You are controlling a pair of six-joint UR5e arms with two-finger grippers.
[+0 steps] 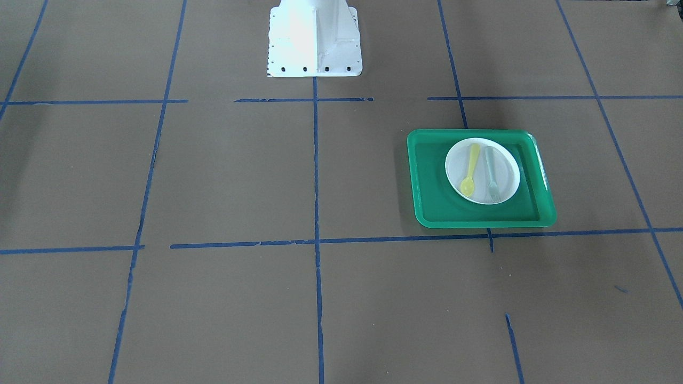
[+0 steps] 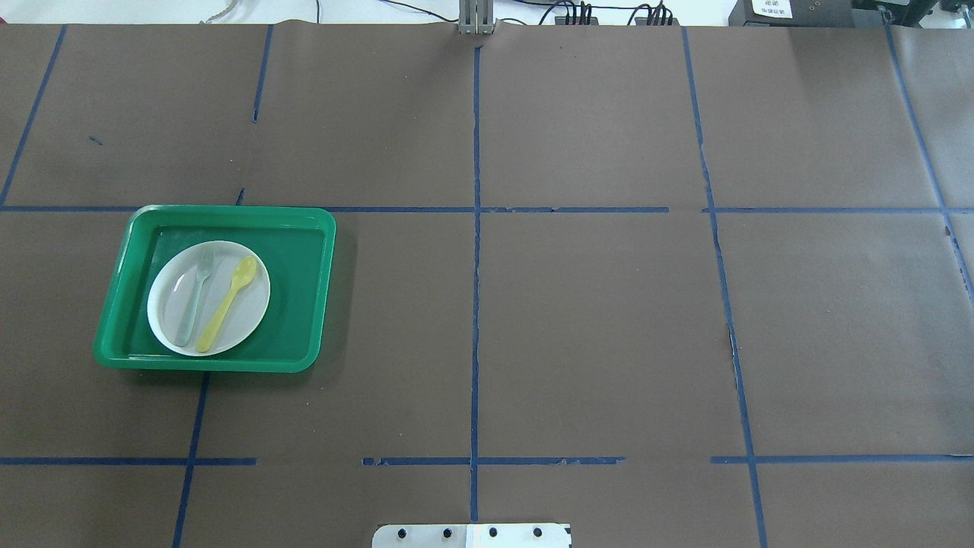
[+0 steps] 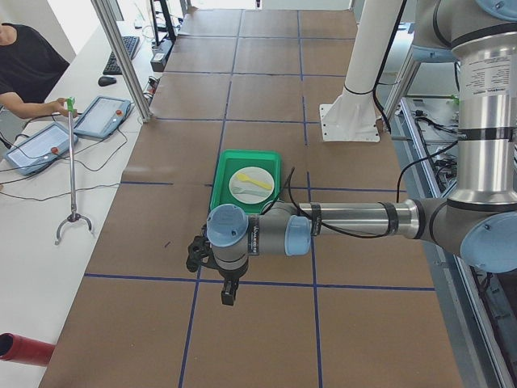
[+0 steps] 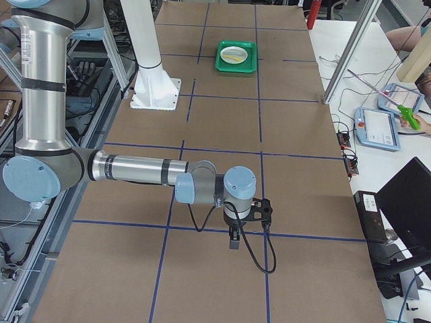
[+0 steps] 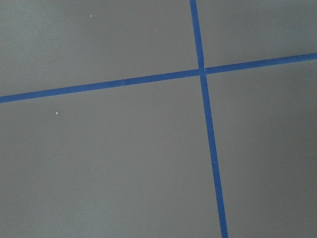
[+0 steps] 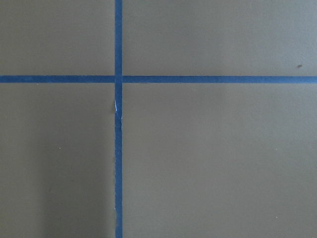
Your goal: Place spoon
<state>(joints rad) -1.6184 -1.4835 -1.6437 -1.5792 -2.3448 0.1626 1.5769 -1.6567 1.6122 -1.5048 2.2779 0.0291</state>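
Resting: yellow spoon (image 2: pixel 224 307) on white plate (image 2: pixel 250 308) | beside fork (image 2: pixel 195 297) | in green tray (image 2: pixel 298 304)

Table (image 2: pixel 593 320) plain brown, gridded with blue tape lines (image 2: pixel 475 304). Tray (image 2: pixel 205 363) bright green. Plate (image 2: pixel 251 304) white. Spoon (image 2: pixel 226 304) yellow. Fork (image 2: pixel 194 297) pale grey-green. Robot base (image 1: pixel 315 37) white. Left arm (image 3: pixel 355 218) silver metal with black bands, light blue joint caps (image 3: pixel 226 226); right arm (image 4: pixel 135 168) same colours.
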